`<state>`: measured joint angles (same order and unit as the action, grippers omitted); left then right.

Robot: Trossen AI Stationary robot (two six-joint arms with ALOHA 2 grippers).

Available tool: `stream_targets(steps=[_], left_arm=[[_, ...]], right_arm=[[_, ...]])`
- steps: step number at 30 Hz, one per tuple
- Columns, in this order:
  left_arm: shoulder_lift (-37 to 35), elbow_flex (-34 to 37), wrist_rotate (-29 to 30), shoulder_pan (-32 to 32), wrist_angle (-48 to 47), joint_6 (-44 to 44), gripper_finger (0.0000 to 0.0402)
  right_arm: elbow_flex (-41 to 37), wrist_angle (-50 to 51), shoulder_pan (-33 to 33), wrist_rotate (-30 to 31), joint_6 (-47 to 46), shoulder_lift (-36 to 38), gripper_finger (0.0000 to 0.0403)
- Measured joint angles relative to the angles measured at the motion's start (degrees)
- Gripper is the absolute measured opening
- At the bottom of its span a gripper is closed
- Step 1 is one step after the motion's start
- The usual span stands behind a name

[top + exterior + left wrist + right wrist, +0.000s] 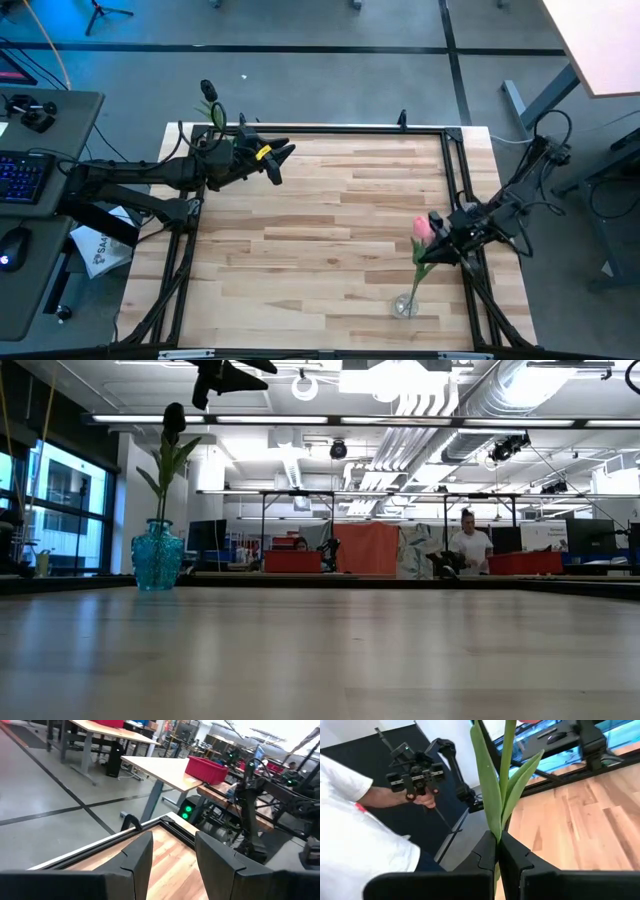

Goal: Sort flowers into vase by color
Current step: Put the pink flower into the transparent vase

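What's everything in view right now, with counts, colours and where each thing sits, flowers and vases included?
pink flower: 1, pink head, green stem and leaves, at the table's right side, stem pinched in the right gripper, its lower end in the clear vase
dark flower: 1, near-black head, green leaves, standing in the blue vase
blue vase: 1, blue glass, far left corner of the table
clear vase: 1, clear glass, near edge, right of centre
table: 1, light wood, black frame
person: 1, white sleeve, beside the table in the right wrist view
left gripper: dark, yellow marking, open, above the table's far left near the blue vase
right gripper: dark, shut on the pink flower's stem
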<state>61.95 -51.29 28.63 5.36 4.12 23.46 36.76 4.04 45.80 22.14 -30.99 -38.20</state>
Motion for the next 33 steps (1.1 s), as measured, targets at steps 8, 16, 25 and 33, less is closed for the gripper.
stream_targets(steps=[8, 16, 25, 33], left_arm=[[0.00, 0.00, 2.00, 0.00, 0.04, -0.23, 0.0136], [0.00, 0.00, 2.00, 0.00, 0.04, -0.16, 0.0136], [0.00, 0.00, 2.00, 0.00, 0.02, -0.15, 0.0136], [0.00, 0.00, 2.00, 0.00, 0.02, -0.19, 0.0136]], right_arm=[[-0.01, 1.30, 0.00, 1.52, 5.68, 0.81, 0.0000], [-0.03, 3.58, -0.02, 0.82, 5.95, 1.44, 0.0000], [-0.03, 3.57, 0.00, -0.32, 5.76, 5.91, 0.0000], [-0.03, 8.54, 0.00, -0.54, 5.34, 5.21, 0.0000]])
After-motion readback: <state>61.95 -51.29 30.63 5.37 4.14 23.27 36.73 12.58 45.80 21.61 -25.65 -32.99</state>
